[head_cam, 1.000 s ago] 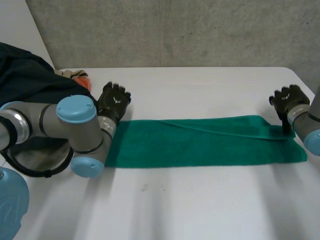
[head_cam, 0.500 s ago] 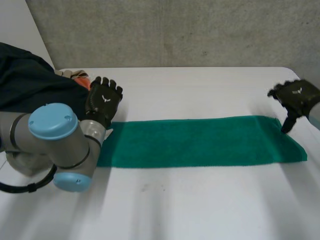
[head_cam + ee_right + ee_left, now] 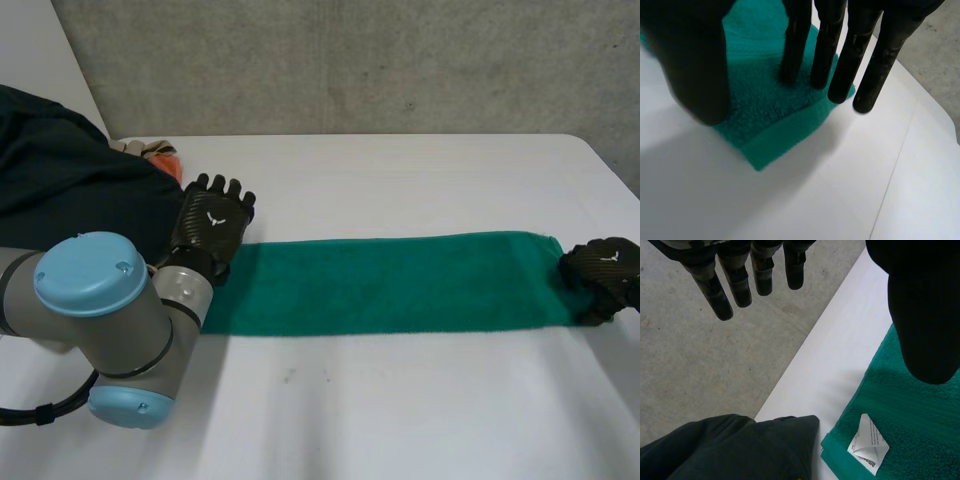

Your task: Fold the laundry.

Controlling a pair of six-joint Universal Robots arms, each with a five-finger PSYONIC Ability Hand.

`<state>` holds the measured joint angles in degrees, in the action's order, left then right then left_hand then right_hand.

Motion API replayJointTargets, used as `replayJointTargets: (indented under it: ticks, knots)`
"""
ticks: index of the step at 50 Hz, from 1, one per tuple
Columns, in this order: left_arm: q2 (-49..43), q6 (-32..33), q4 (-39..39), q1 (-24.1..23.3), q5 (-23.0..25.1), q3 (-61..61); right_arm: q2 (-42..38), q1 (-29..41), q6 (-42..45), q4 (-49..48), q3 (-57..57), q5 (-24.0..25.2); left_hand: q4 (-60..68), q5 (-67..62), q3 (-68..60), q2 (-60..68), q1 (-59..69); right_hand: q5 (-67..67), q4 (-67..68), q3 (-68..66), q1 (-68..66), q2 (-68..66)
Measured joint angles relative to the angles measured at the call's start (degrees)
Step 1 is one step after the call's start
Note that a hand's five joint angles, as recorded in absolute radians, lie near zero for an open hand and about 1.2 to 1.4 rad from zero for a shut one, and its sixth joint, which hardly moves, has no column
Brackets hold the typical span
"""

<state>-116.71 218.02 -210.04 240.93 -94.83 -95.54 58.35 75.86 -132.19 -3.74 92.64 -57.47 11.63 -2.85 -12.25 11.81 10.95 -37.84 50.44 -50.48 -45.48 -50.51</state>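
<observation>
- The head camera sits raised behind and between the arms. It looks down and forward across the white table (image 3: 400, 420) to a grey concrete floor (image 3: 350, 60) and takes in the whole length of the green towel (image 3: 400, 285).
- The left wrist camera looks from close along the left hand (image 3: 735, 275) to the table's edge. With the head view it shares the towel's end beside the dark garment (image 3: 730, 450).
- The right wrist camera looks from close along the right hand (image 3: 840, 45) onto the towel's other end, which the head view also shows.
</observation>
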Motion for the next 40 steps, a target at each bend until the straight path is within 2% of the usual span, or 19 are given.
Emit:
replayJointTargets:
  ticks: [1, 3, 6, 11, 17, 23, 26, 31, 32, 33, 36, 38, 40]
  knots:
    - [0.0, 0.0, 0.0, 0.0, 0.0, 0.0, -0.2, 0.0, 0.0, -0.2, -0.2, -0.1, 0.0, 0.0, 0.0, 0.0, 0.0, 0.0, 0.0, 0.0, 0.0, 0.0]
    - [0.0, 0.0, 0.0, -0.1, 0.0, 0.1, -1.8, 0.0, -0.1, -1.1, -1.4, -0.6, 0.0, 0.0, 0.0, 0.0, 0.0, -15.8, 15.3, -15.2, -10.5, -15.9]
    - [0.1, 0.0, 0.0, -0.2, -0.1, 0.1, -2.5, -0.1, -0.1, -1.5, -2.1, -1.2, 0.0, 0.0, 0.0, 0.0, 0.0, -17.6, 17.2, -17.1, -10.8, -17.1]
    - [1.2, 0.0, 0.0, -0.1, -0.2, -0.4, -1.9, -1.6, 0.2, -2.9, -3.2, -5.0, 0.0, 0.0, 0.0, 0.0, 0.0, -18.0, 17.7, -17.4, -10.8, -17.1]
    - [3.0, 0.0, 0.1, 0.0, -0.2, -1.4, 1.4, -5.5, 3.9, -4.3, -3.8, -10.2, 0.0, 0.0, 0.0, 0.0, 0.0, -18.3, 17.7, -17.4, -10.8, -17.1]
    - [4.5, 0.0, 0.1, 0.3, -0.2, -2.5, 3.3, -5.3, 7.9, -4.6, -4.5, -12.0, 0.0, 0.0, 0.0, 0.0, 0.0, -18.7, 17.7, -17.4, -10.8, -17.1]
    - [5.3, -0.1, 0.1, 0.4, -0.2, -3.0, 4.9, -1.6, 8.6, -5.0, -5.2, -12.1, 0.0, 0.0, 0.0, 0.0, 0.0, -18.8, 17.7, -17.4, -11.1, -17.1]
    - [7.0, -0.8, 0.1, 0.9, -0.3, -3.6, 7.9, 11.1, 7.6, -8.1, -6.4, -11.0, 0.0, 0.0, 0.0, 0.0, 0.0, -18.8, 17.7, -17.4, -11.2, -17.1]
    - [7.0, -0.8, 0.1, 0.9, -0.3, -3.6, 7.9, 11.1, 7.6, -8.1, -6.4, -11.0, 0.0, 0.0, 0.0, 0.0, 0.0, -18.8, 17.7, -17.4, -11.2, -17.1]
    - [7.9, -1.5, 0.1, 1.4, -0.4, -3.9, 8.4, 18.0, 7.2, -10.3, -6.7, -9.6, 0.0, 0.0, 0.0, 0.0, 0.0, -18.8, 17.7, -17.4, -11.2, -17.1]
    - [8.7, -2.3, 0.1, 2.0, -0.5, -4.1, 8.5, 21.8, 7.0, -11.5, -6.7, -8.5, 0.0, 0.0, 0.0, 0.0, 0.0, -18.8, 17.7, -17.4, -11.2, -17.1]
    - [9.7, -3.5, 0.1, 2.7, -0.5, -4.5, 7.5, 31.9, 7.0, -14.5, -6.9, -5.0, 0.0, 0.0, 0.0, 0.0, 0.0, -18.8, 17.8, -17.4, -11.2, -17.1]
    - [10.3, -4.4, 0.1, 3.2, -0.5, -4.8, 6.2, 36.1, 7.3, -15.6, -6.9, -3.2, 0.0, 0.0, 0.0, 0.0, 0.0, -18.8, 17.8, -17.4, -11.2, -17.1]
